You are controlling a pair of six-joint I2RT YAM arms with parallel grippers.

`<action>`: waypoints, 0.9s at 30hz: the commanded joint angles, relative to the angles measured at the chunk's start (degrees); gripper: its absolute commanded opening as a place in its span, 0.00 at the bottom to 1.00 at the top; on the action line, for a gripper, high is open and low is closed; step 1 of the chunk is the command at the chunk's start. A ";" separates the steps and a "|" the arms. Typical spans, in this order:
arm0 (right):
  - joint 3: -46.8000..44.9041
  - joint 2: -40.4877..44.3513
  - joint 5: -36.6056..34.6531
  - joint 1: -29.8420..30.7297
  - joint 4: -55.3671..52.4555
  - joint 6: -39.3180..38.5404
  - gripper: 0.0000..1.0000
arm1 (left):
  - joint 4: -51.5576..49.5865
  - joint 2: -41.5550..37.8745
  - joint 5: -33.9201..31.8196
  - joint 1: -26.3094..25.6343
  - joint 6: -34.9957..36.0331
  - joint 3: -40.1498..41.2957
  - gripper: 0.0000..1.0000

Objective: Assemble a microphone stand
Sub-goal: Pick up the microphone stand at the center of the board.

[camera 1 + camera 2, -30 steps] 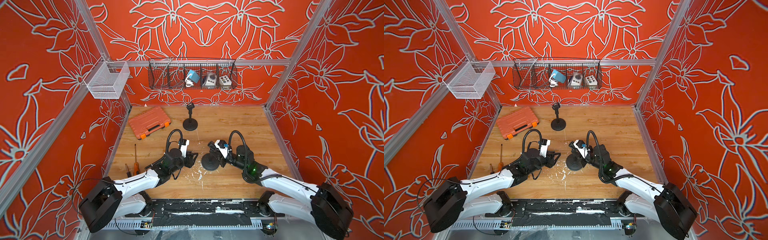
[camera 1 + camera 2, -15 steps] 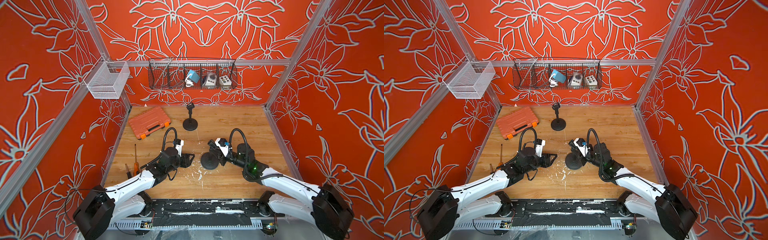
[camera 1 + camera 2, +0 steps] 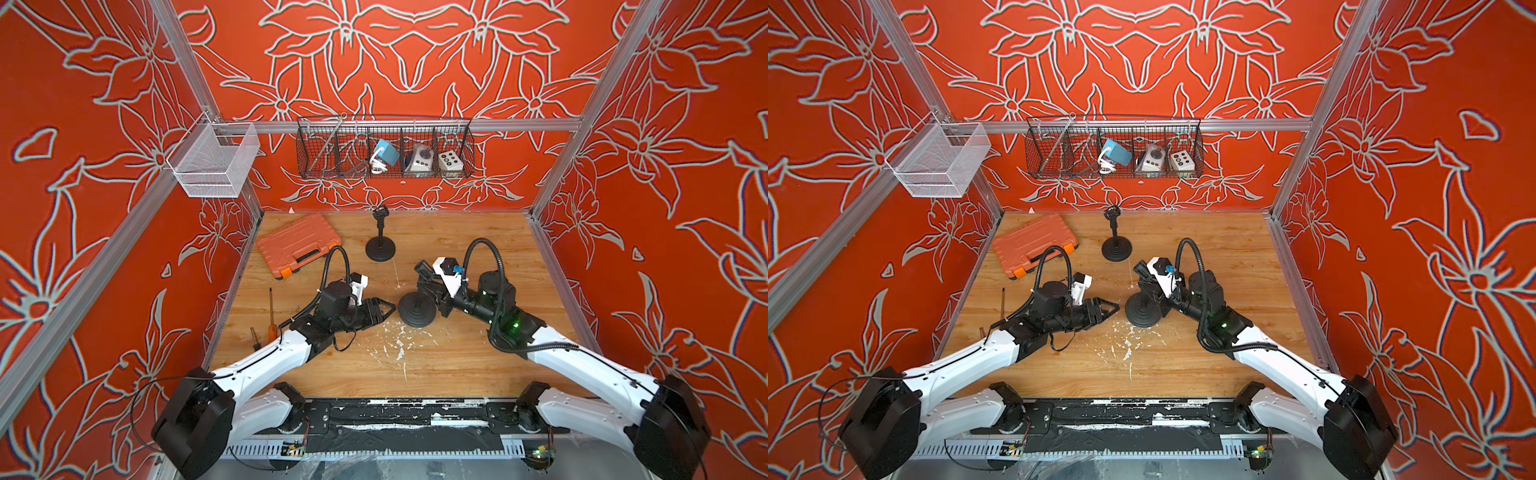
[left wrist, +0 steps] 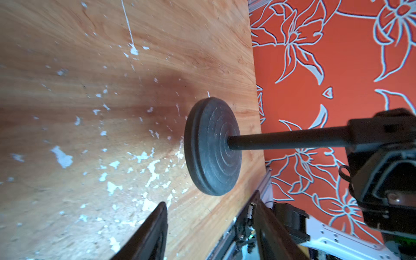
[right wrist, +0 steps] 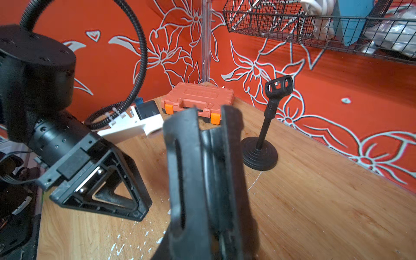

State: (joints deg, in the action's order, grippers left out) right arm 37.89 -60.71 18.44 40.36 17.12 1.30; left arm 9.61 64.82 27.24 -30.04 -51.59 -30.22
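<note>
Left wrist view: base (image 4: pixel 212 146) looks heavy and rigid, so grab the pole (image 4: pixel 288 139). Right hand (image 4: pixel 358 135) is clamped there, left hand (image 4: pixel 211 227) gapes empty.

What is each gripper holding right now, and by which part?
The right gripper holds the nearer microphone stand by the upper end of its pole. The left gripper is open beside the stand's base and holds nothing.

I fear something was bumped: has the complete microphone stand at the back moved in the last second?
No. The complete microphone stand is at the same spot, with the same gap to the orange toolbox beside it.
</note>
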 commanded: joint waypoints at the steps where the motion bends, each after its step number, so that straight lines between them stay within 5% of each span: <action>1: 4.89 -0.35 -0.26 -0.37 -0.13 1.76 0.00 | 0.15 1.57 5.66 0.51 -4.14 -2.07 0.61; 27: 18.51 -4.91 0.65 -0.46 -5.52 1.86 0.00 | 3.46 6.89 13.99 2.06 -15.05 -7.05 0.64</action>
State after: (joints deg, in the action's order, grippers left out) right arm 53.12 -65.93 18.39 40.10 7.97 2.72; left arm 12.51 72.51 40.23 -28.32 -65.36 -36.16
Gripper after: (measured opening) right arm 0.242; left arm 0.643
